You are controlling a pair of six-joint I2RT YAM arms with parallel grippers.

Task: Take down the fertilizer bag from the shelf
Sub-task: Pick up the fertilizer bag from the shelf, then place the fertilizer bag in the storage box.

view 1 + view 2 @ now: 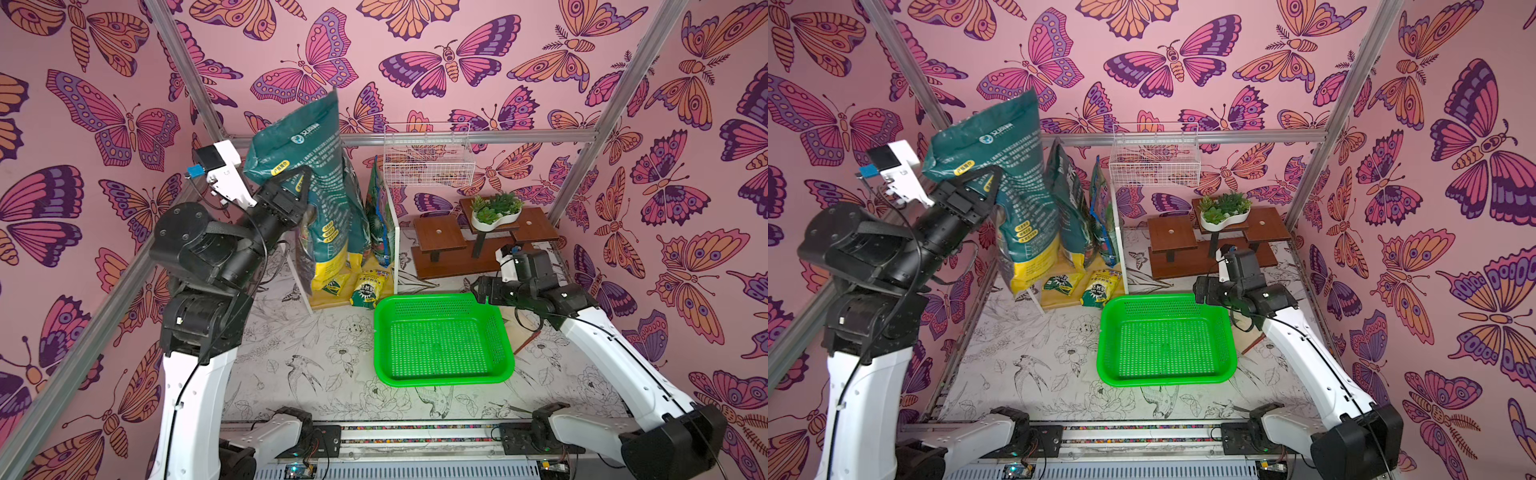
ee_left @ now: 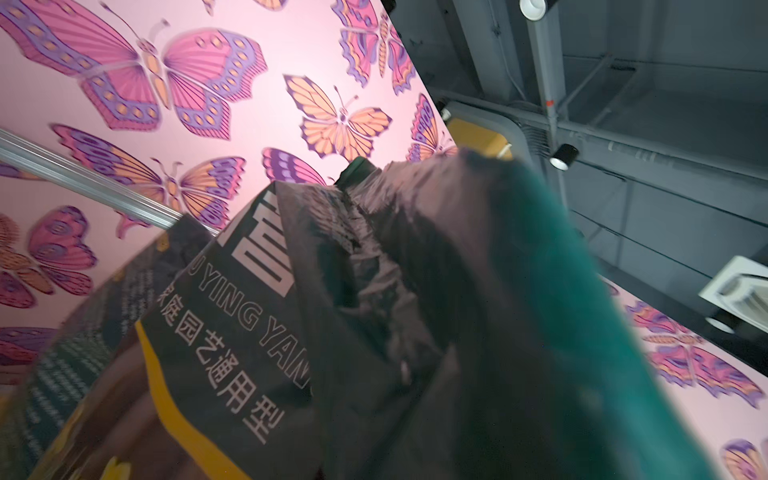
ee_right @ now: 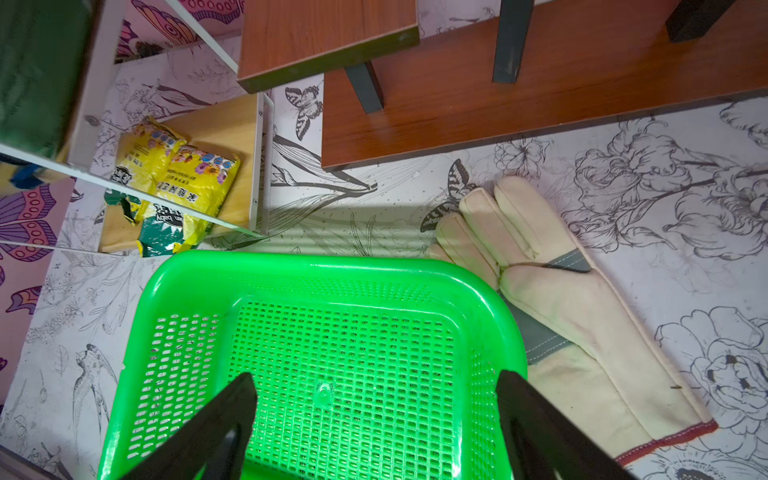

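Top views both show our left gripper (image 1: 305, 180) clamped on the crumpled upper side of the fertilizer bag (image 1: 320, 137), which hangs tilted at the front of the shelf (image 1: 397, 253), its yellow bottom close to the frame; we cannot tell whether it is clear of the upper board. Our right gripper (image 3: 374, 378), jaws wide apart and empty, hovers above the green basket (image 1: 440, 297). We judge the pinch on thin film to be the weak spot: the bag's weight may slide it out, or its swinging bottom may snag the frame and topple the neighbouring bags (image 1: 380, 220)
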